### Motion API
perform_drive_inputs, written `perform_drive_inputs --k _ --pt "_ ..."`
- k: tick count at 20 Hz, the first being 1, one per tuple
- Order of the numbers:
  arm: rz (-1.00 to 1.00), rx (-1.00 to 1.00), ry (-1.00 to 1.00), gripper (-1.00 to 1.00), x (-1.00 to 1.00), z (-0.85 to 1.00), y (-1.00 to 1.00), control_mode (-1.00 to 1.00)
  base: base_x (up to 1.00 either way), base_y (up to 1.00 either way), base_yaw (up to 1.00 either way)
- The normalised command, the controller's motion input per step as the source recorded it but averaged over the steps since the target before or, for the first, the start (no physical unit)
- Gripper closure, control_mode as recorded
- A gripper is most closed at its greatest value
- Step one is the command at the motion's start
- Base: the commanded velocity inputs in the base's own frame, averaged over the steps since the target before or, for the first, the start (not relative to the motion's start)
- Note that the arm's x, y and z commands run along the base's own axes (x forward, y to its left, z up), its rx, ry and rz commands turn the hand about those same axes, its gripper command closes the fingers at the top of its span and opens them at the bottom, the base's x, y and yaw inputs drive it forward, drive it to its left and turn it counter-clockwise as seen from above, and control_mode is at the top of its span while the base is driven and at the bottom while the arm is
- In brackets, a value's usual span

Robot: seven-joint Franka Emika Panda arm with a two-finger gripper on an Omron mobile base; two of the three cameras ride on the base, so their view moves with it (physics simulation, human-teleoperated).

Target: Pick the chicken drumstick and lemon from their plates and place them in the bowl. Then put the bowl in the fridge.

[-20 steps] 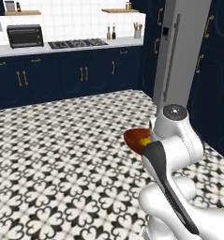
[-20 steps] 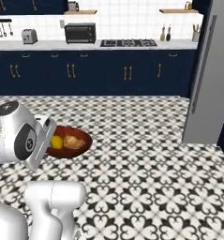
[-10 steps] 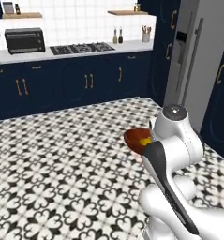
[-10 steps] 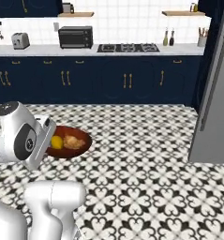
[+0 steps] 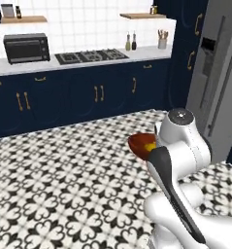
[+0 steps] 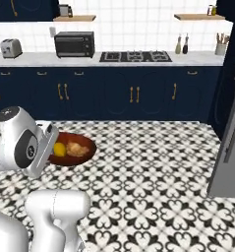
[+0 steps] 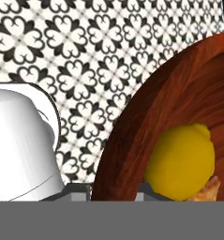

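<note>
Above the patterned floor [image 6: 153,187], the bowl [image 6: 84,151] is carried next to the arm, which hides its near side. Inside lie the lemon [image 6: 60,149] and the chicken drumstick [image 6: 77,149], touching. In the hand view the drumstick is cut off at the edge. The gripper's fingers are hidden, so I cannot tell their state. The fridge [image 5: 219,82] stands at the right.

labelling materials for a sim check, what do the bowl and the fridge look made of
The bowl looks like reddish-brown wood with a glossy finish: curved grain streaks run along its wall in the hand view. The fridge looks like brushed stainless steel, smooth grey and faintly reflective, though as a render that stays a guess.
</note>
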Motion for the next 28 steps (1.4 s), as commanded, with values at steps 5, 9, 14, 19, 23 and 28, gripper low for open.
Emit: perform_drive_inputs --k 5,9,14,19,23,28 --pt "0.0 0.0 0.0 1.0 0.0 0.0 0.0 1.0 1.0 0.0 0.0" --pt "0.0 0.0 0.0 1.0 0.0 0.0 0.0 1.0 1.0 0.0 0.0" --pt "0.0 0.0 0.0 1.0 0.0 0.0 0.0 1.0 1.0 0.08 -0.14" --pt "0.0 0.0 0.0 1.0 0.0 0.0 0.0 1.0 1.0 0.34 -0.4" --pt "0.0 0.0 0.0 1.0 0.0 0.0 0.0 1.0 1.0 0.43 -0.43" --pt "0.0 0.0 0.0 1.0 0.0 0.0 0.0 1.0 0.94 0.54 -0.66"
